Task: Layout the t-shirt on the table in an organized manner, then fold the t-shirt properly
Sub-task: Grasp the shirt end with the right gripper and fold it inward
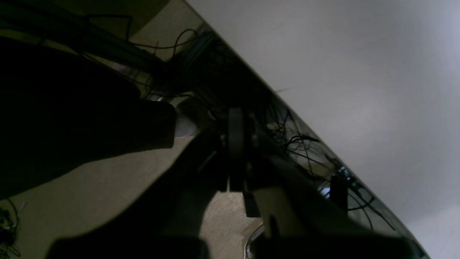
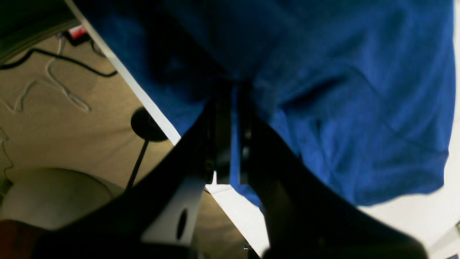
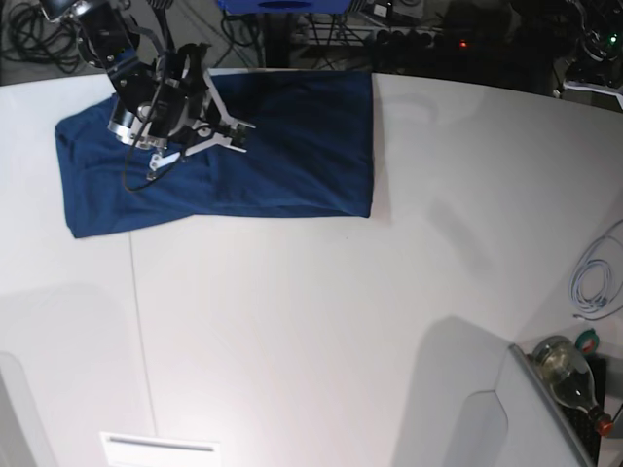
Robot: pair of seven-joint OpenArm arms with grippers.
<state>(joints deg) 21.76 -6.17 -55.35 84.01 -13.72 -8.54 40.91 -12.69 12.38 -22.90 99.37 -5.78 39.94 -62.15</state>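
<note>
1. The t-shirt (image 3: 243, 146) lay on the white counter (image 3: 321, 321) in the base view, at about 11 o'clock from the centre of the picture, near the far edge of the counter.
2. The cloth was dark navy and made a wide band; its right part looked flat with a straight right side, and its left part had some wrinkles and reached a little lower.
3. The right pincer (image 3: 234, 131) was above the upper left part of the t-shirt, with its arm coming in from the 11 o'clock corner of the base view.
4. In the right wrist view the right pincer (image 2: 230, 144) had its two fingers almost together, and a thin strip of blue cloth (image 2: 359, 108) stood between them, so it was gripping the t-shirt.
5. In that same view the edge of the counter (image 2: 158, 118) ran diagonally, and the t-shirt reached this edge at the 12 o'clock side.
6. The left pincer (image 1: 237, 154) appeared in the left wrist view and at the 2 o'clock corner of the base view; its fingers were closed together with nothing seen between them.
7. This pincer was beside the edge of the counter (image 1: 341, 72), over the floor (image 1: 107, 187), where dark cables (image 1: 302, 144) lay under the edge.
8. A thin seam line (image 3: 139, 321) ran across the counter at 8 o'clock in the base view.
</note>
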